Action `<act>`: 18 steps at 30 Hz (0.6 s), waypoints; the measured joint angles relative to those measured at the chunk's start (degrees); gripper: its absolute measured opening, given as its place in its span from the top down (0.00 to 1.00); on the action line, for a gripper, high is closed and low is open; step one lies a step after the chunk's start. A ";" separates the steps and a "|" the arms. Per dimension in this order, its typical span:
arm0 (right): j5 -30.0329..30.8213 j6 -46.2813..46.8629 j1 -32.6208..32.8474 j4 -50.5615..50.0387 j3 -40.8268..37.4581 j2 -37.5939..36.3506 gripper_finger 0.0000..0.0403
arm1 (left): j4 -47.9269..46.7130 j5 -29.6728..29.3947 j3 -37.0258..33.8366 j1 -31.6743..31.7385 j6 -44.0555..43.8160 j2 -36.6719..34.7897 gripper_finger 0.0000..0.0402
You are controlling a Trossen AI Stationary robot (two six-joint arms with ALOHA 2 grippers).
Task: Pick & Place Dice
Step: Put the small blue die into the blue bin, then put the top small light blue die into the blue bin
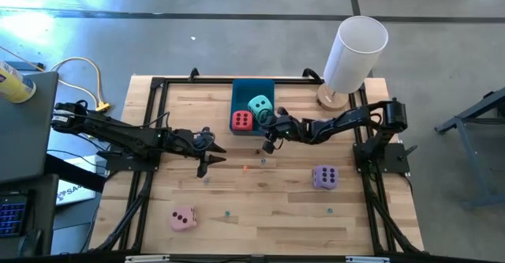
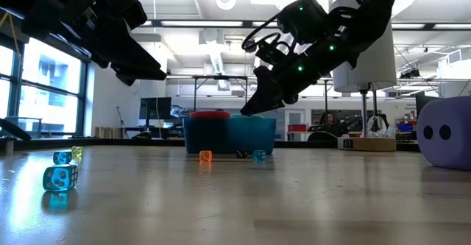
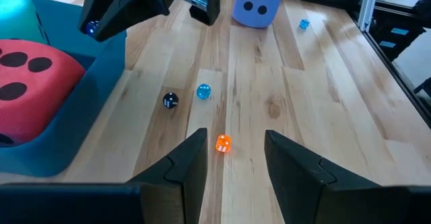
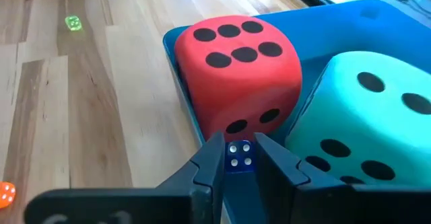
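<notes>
The red die [image 4: 237, 69] and teal die [image 4: 363, 123] sit side by side in the blue tray [image 1: 251, 87]. Over its edge, the right tool [image 4: 238, 158] pinches a small blue die [image 4: 238, 154]. The left tool [image 3: 234, 158] hangs released above the bench [image 1: 260, 208].

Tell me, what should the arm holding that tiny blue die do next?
Probably open its fingers: the right gripper pinches a small translucent blue die above the blue rectangular tray, beside the red foam die and the teal foam die.

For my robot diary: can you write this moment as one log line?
right hand: shut on small blue die, over blue tray | left hand: open above small orange die | tray: red die, teal die
</notes>
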 joint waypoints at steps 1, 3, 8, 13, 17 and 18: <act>0.16 -0.11 0.00 0.02 0.00 -0.02 0.85 | 0.00 0.00 0.00 0.00 0.00 0.00 0.65; 0.36 -1.56 0.00 0.13 0.00 -0.02 0.84 | 0.00 0.01 0.00 0.00 -0.02 0.00 0.65; 3.22 -2.85 0.00 0.30 0.00 -0.04 0.75 | 0.00 0.01 0.00 0.00 -0.11 0.00 0.65; 5.06 -2.52 0.00 0.28 0.00 -0.04 0.60 | 0.00 0.01 0.00 0.00 -0.11 0.00 0.65; 6.55 -2.87 0.19 0.28 0.00 -0.06 0.49 | 0.00 0.01 0.00 0.00 -0.11 0.00 0.65; 7.20 -3.39 0.44 0.32 0.00 -0.06 0.47 | 0.00 0.01 0.00 0.00 -0.11 0.00 0.65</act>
